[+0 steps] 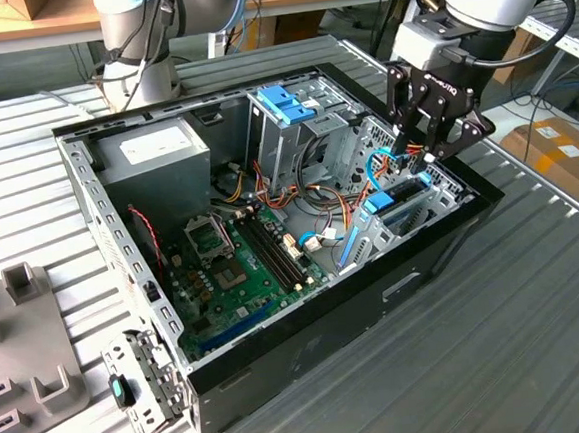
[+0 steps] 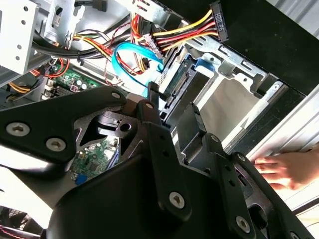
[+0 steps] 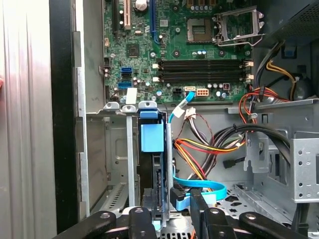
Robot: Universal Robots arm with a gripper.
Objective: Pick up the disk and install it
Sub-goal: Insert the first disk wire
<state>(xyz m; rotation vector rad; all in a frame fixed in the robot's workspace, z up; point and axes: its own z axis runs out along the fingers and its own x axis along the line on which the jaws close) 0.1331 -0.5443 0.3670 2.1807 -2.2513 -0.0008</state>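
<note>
One disk [image 3: 152, 139] stands upright in the bay [image 3: 130, 164], and we find the claw [image 3: 172, 206] parted over its end.

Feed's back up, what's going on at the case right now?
The arm's gripper hangs over the drive bay at the exterior view's right end of the open computer case. The disk stands on edge in a slot of that bay, blue frame showing, close below the gripper. The gripper does not have hold of it. In the second wrist view, a person's hand rests on the table outside the case.
</note>
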